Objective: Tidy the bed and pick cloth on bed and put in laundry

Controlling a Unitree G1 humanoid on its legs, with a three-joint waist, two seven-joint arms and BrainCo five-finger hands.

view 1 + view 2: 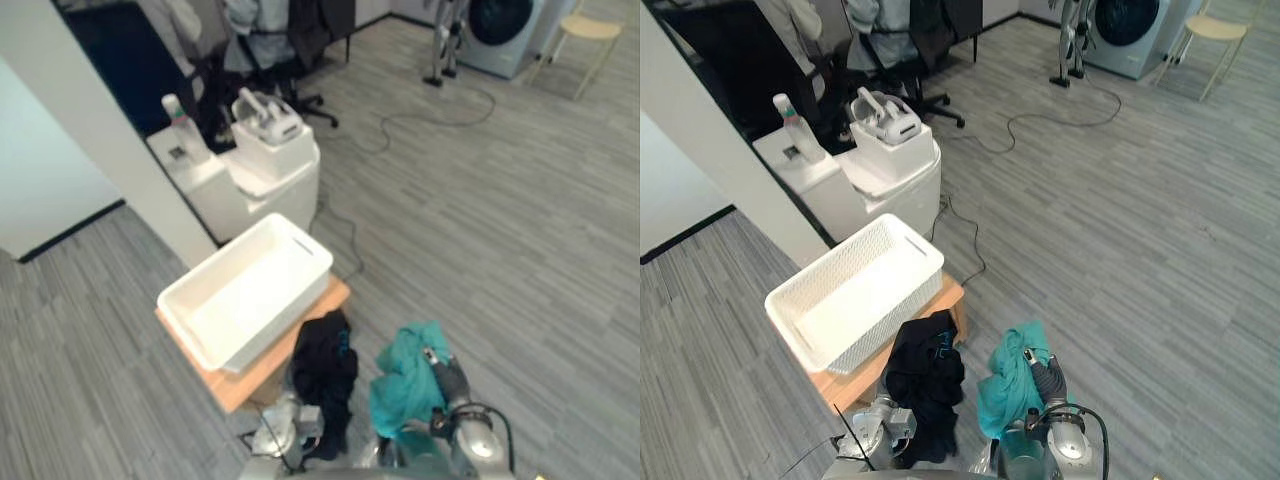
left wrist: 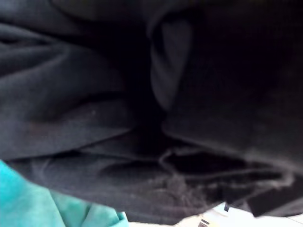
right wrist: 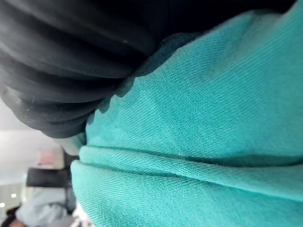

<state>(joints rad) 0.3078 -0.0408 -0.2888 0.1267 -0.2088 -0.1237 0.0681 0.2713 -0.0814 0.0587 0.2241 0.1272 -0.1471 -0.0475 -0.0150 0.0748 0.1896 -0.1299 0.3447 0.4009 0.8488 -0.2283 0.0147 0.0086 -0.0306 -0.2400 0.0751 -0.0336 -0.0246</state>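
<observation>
One floor: grey plank-patterned flooring (image 1: pixel 500 200) ran under everything.
White unit: a low white cabinet-like block (image 1: pixel 245 185) stood beyond the basket, against the wall's corner.
Basket: a white rectangular plastic laundry basket with mesh walls (image 1: pixel 885 245) sat on the stand, with the stand's edges showing past it.
Stand: a low light-wood table (image 1: pixel 332 293) carried the basket, its near corner close to the black cloth.
Black cloth: a crumpled black fabric garment (image 1: pixel 325 365) hung off the left hand, in front of the stand and outside the basket.
Teal cloth: a bunched teal knit garment (image 1: pixel 405 380) draped over the right hand, just beside the black one and also outside the basket.
Left hand: the left hand (image 1: pixel 890 420) was buried under black fabric; it was holding the garment.
Right hand: the right hand (image 1: pixel 448 378) showed its dark ribbed cover, the rest wrapped in teal; it was holding the garment.
</observation>
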